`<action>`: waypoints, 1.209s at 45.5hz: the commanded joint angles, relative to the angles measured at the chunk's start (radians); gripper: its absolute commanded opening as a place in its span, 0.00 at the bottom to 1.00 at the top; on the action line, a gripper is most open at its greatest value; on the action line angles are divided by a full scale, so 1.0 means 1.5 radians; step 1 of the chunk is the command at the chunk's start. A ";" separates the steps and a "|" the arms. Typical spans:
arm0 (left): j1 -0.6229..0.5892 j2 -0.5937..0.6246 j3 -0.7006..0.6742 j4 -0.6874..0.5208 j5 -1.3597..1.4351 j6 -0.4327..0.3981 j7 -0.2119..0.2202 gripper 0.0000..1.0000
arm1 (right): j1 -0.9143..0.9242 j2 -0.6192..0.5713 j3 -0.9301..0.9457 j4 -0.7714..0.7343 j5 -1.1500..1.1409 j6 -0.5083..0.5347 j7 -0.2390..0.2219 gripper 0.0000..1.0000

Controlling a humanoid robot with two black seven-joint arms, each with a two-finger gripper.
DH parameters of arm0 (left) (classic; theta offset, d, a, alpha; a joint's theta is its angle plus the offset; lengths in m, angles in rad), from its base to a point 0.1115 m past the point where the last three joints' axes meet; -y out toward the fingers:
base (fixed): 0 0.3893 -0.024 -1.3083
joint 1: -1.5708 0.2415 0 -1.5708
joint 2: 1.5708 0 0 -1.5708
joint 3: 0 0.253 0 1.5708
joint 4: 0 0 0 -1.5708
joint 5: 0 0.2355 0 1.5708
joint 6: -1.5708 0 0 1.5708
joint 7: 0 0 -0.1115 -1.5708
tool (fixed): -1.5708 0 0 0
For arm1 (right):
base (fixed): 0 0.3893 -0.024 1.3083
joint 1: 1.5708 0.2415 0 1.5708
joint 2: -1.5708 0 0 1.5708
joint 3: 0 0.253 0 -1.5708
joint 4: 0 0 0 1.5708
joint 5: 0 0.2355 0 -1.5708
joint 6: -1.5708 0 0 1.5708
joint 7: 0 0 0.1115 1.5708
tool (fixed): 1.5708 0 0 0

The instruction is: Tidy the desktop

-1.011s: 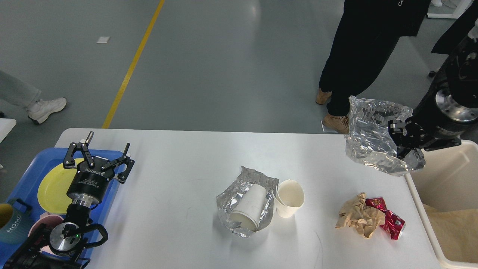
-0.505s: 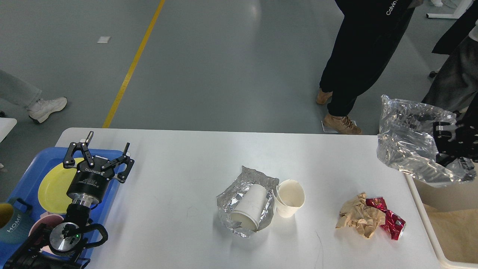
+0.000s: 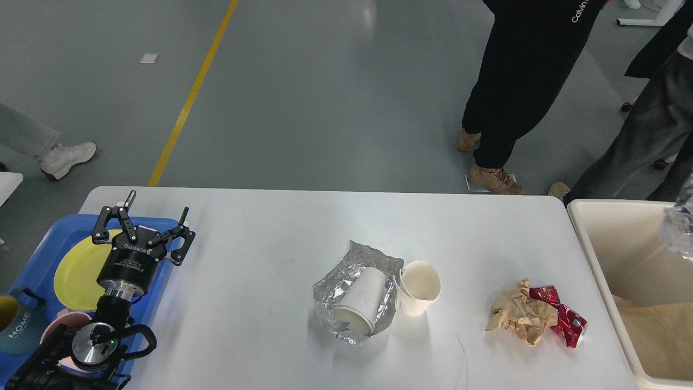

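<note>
- Mid-cleanup: the desktop [image 3: 260, 233], a broad white tabletop filling the lower half of the head view, carries two clusters of litter, so the tidying looks only partly done.
- Near the desktop's middle, a paper cup [image 3: 361, 301] lies on its side in a crumpled foil wrapper [image 3: 346, 281], with a second, upright paper cup [image 3: 418, 287] touching it on the right.
- Toward the desktop's right end, a wad of brown paper [image 3: 517, 314] sits against a red foil wrapper [image 3: 563, 319].
- The left gripper [image 3: 142, 216] hovers with its fingers spread wide and empty over the blue tray [image 3: 51, 238], which overlaps the desktop's left edge and holds a yellow plate [image 3: 78, 271] and mugs.
- The right gripper is out of frame; only a scrap of clear plastic [image 3: 679, 227] shows above the cream bin [image 3: 590, 238] beside the desktop's right edge.
- Likely next: a reach for the brown paper, nearest the bin, with a short carry over the bin's rim.
- Bare desktop lies between the clusters; bystanders stand beyond the far right corner.
</note>
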 commanded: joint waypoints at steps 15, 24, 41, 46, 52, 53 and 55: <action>0.000 0.000 -0.001 0.000 0.000 0.000 0.000 0.97 | -0.754 0.077 0.490 -0.450 0.009 -0.187 -0.001 0.00; 0.000 0.000 -0.001 0.000 0.000 0.000 0.000 0.97 | -0.960 0.245 0.581 -0.734 0.011 -0.191 -0.003 0.00; 0.001 0.000 -0.001 0.000 0.000 0.000 0.000 0.97 | -1.028 0.315 0.608 -0.802 0.012 -0.229 -0.037 0.00; 0.000 0.000 -0.001 0.000 0.000 0.000 0.000 0.97 | -1.028 0.301 0.616 -0.802 0.014 -0.231 -0.050 0.00; 0.000 0.000 -0.001 0.000 0.000 0.000 0.000 0.97 | -1.026 0.262 0.641 -0.799 0.017 -0.230 -0.064 0.00; 0.000 0.000 -0.001 0.000 0.000 0.000 0.000 0.97 | -1.026 0.261 0.641 -0.800 0.017 -0.230 -0.064 0.00; 0.000 0.000 -0.001 0.000 0.000 0.000 0.000 0.97 | -1.026 0.261 0.640 -0.800 0.016 -0.230 -0.064 0.00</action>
